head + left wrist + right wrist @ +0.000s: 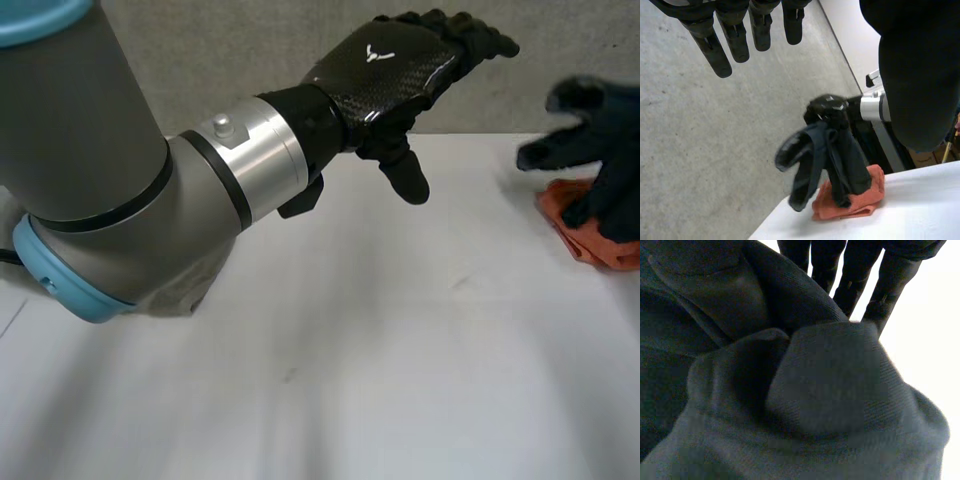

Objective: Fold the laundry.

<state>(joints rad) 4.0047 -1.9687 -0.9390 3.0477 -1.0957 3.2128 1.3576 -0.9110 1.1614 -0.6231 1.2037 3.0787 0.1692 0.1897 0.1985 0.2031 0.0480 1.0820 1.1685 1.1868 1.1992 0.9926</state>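
White table [380, 380] holds an orange cloth [590, 245] at three o'clock, beneath the right hand [827, 106] carrying dark cloth [840, 160], grip unclear; left hand [385, 65] hovers, released.

1. The dark cloth [815, 390] is bunched so close in the right wrist view that I can't tell whether the right hand [827, 107] grips it.
2. In the head view that hand is blurred and cut off at the edge, and I can't separate it from the cloth.
3. The orange cloth [860, 207] is partly hidden behind the dark cloth, so I can't read its shape.
4. The thumb of my left hand [920, 75] blocks most of the right arm [872, 107].
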